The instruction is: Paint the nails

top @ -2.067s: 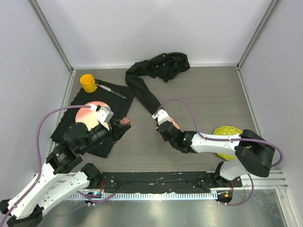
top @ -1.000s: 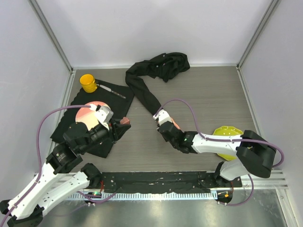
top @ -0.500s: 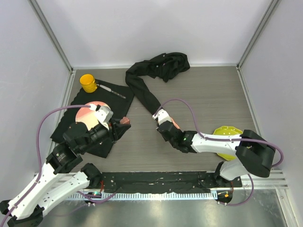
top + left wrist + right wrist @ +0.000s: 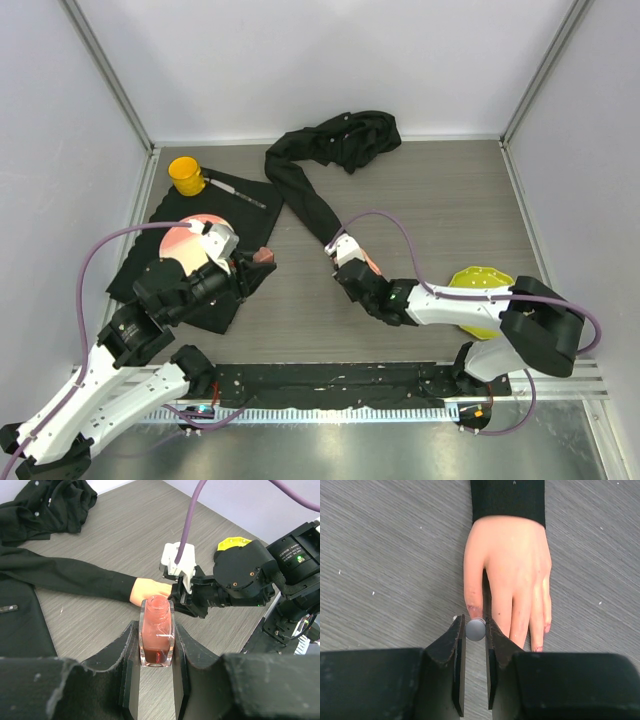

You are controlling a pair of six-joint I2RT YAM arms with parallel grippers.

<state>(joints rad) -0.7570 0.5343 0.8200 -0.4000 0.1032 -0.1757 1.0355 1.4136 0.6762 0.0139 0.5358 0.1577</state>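
Underneath everything, a grey table (image 4: 440,200) with fine wood-grain streaks. Snaking over it from a crumpled heap at the far edge, a long black fabric sleeve (image 4: 300,190), soft and matte, ending in a snug cuff. On the left side, a flat black mat (image 4: 245,215) bearing a round pink plate (image 4: 180,240) and, by its far corner, a small yellow cup (image 4: 185,173). On the right side, partly under the arm, a scalloped yellow-green dish (image 4: 478,280). Out of the cuff, a smooth pale peach mannequin hand (image 4: 515,570), flat on the table near its middle. Clamped upright in the left hand (image 4: 156,630), a squarish clear glass bottle (image 4: 157,615) of red polish, neck uncapped. Pinched in the right hand (image 4: 473,624), a small grey round-topped cap (image 4: 475,629), right at the tip of the outermost mannequin finger. On the fingertips, tiny pinkish-red nails (image 4: 474,611), smudgy at the edges. Compared with two seconds back: a slight nudge of the right hand toward the near edge; no shift of the left arm or bottle.
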